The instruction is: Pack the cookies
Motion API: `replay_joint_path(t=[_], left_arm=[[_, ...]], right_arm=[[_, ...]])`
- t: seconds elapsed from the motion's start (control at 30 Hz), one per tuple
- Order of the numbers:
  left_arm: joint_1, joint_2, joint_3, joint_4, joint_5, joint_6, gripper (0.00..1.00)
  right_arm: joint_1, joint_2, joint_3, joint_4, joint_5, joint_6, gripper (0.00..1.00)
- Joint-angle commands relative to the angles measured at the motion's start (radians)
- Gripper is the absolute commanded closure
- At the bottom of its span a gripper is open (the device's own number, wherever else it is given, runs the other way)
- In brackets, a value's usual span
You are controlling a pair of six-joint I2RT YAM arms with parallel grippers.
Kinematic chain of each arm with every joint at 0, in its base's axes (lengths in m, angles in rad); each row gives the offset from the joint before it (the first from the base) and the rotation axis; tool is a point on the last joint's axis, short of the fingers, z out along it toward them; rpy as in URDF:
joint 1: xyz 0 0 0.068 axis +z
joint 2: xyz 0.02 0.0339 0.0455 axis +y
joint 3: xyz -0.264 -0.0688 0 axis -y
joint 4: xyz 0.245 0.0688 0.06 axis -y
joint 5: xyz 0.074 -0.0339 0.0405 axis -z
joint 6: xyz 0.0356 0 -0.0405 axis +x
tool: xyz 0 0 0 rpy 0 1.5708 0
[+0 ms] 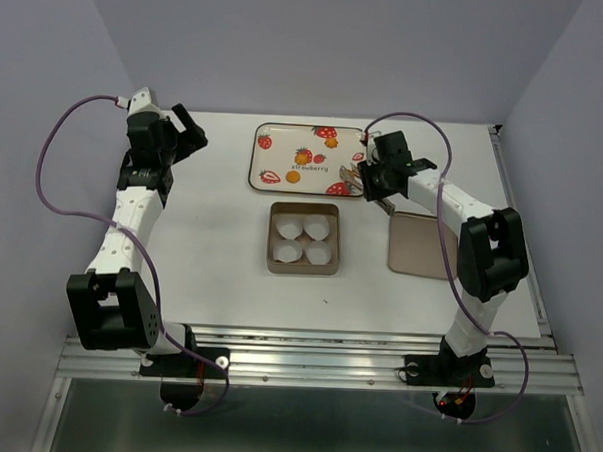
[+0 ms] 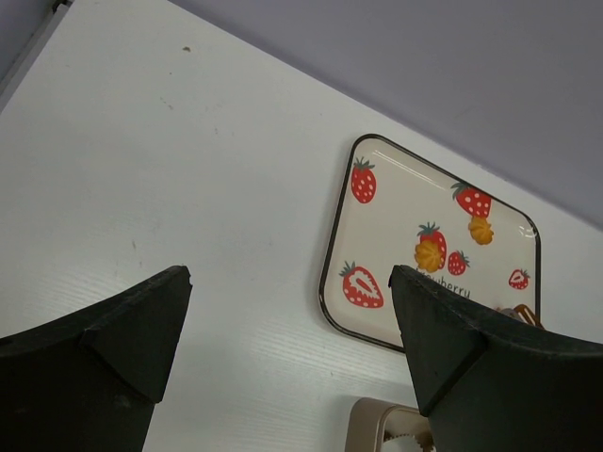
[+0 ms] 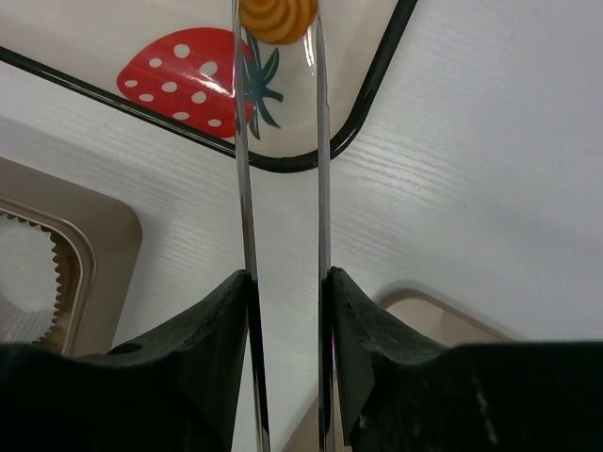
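Two orange-yellow cookies [image 2: 431, 254] [image 2: 481, 230] lie on the strawberry-print tray [image 1: 259, 159]. My right gripper [image 3: 287, 282] is shut on a pair of metal tongs [image 3: 243, 188] over the tray's near right corner. A third cookie [image 3: 278, 17] sits between the tong tips above a printed strawberry. The square tin [image 1: 273, 237] stands in front of the tray with white pleated paper cups [image 1: 291, 228] inside and no cookie in them. My left gripper [image 2: 290, 273] hangs open and empty above the table, left of the tray.
The tin's flat lid [image 1: 416, 246] lies on the table to the right of the tin, under my right arm. Grey walls close in the table at the back and sides.
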Motion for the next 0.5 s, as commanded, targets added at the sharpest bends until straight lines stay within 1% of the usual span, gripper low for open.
replay_joint_path(t=[0.0,0.17,0.33,0.37,0.43,0.47], left_arm=[[-0.004,-0.004,0.023,0.023,0.028,-0.004,0.01],[-0.020,0.004,0.006,0.055,0.065,-0.030,0.01],[-0.058,0.027,0.006,0.055,0.041,-0.025,0.01],[-0.092,0.030,0.007,0.057,0.048,-0.024,0.01],[-0.109,0.033,0.009,0.055,0.044,-0.025,0.01],[-0.118,0.036,0.010,0.055,0.036,-0.021,0.01]], right_arm=[[0.007,-0.089,0.047,0.021,0.017,0.014,0.64],[0.018,-0.178,-0.031,0.107,-0.006,0.029,0.65],[0.065,-0.273,-0.082,0.113,-0.013,0.025,0.65],[0.065,-0.288,-0.088,0.112,-0.016,0.028,0.65],[0.081,-0.316,-0.112,0.112,-0.035,0.029,0.65],[0.108,-0.343,-0.120,0.109,-0.058,0.031,0.65]])
